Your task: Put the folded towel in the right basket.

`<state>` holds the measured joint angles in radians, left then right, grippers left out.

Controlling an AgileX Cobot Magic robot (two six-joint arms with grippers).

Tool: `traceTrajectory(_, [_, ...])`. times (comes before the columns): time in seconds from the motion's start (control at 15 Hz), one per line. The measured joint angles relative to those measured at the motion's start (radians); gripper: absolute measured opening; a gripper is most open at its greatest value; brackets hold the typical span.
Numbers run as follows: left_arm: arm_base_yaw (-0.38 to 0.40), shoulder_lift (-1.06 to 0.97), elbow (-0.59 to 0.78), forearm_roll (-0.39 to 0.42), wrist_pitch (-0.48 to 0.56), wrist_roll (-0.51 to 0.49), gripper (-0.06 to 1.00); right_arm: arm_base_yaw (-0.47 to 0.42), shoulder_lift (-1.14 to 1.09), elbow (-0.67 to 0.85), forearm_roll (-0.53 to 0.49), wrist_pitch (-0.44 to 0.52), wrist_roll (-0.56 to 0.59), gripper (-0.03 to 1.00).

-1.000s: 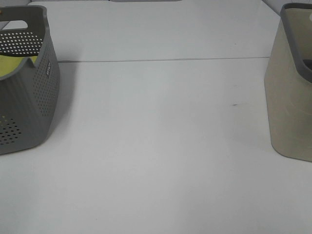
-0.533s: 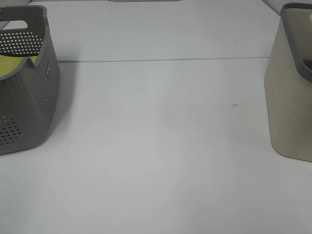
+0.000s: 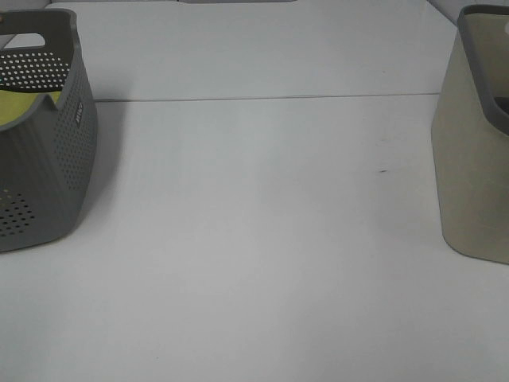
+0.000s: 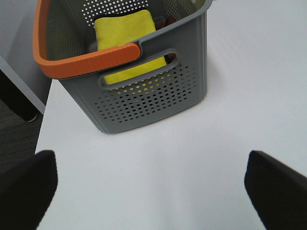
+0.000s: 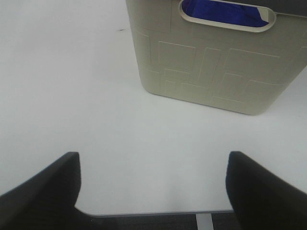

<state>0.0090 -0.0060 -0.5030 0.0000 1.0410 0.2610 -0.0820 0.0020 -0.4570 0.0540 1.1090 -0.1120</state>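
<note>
A folded yellow towel (image 4: 125, 36) lies inside the grey perforated basket (image 4: 158, 96) with the orange rim; the basket stands at the left edge of the exterior view (image 3: 48, 159), where a sliver of yellow towel (image 3: 20, 107) shows. The beige right basket (image 3: 477, 159) stands at the right edge; in the right wrist view (image 5: 216, 62) something blue (image 5: 225, 9) shows through its handle hole. My left gripper (image 4: 151, 184) is open and empty, short of the grey basket. My right gripper (image 5: 153, 184) is open and empty, short of the beige basket.
The white table (image 3: 262, 239) stretches between the two baskets, with a seam across it (image 3: 262, 98). The table's edge and the dark floor (image 4: 17, 129) lie beside the grey basket. A small dark speck (image 3: 383, 170) marks the table.
</note>
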Motion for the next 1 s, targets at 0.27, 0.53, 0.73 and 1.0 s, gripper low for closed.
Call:
traceTrajectory(0.27, [0.000, 0.000, 0.000, 0.000, 0.000, 0.000, 0.99, 0.000, 0.000, 0.000, 0.000, 0.000, 0.000, 0.80])
traceTrajectory(0.53, [0.000, 0.000, 0.000, 0.000, 0.000, 0.000, 0.99, 0.000, 0.000, 0.000, 0.000, -0.001, 0.000, 0.80])
traceTrajectory(0.73, [0.000, 0.000, 0.000, 0.000, 0.000, 0.000, 0.99, 0.000, 0.000, 0.000, 0.000, -0.001, 0.000, 0.80])
traceTrajectory(1.0, [0.000, 0.000, 0.000, 0.000, 0.000, 0.000, 0.99, 0.000, 0.000, 0.000, 0.000, -0.001, 0.000, 0.79])
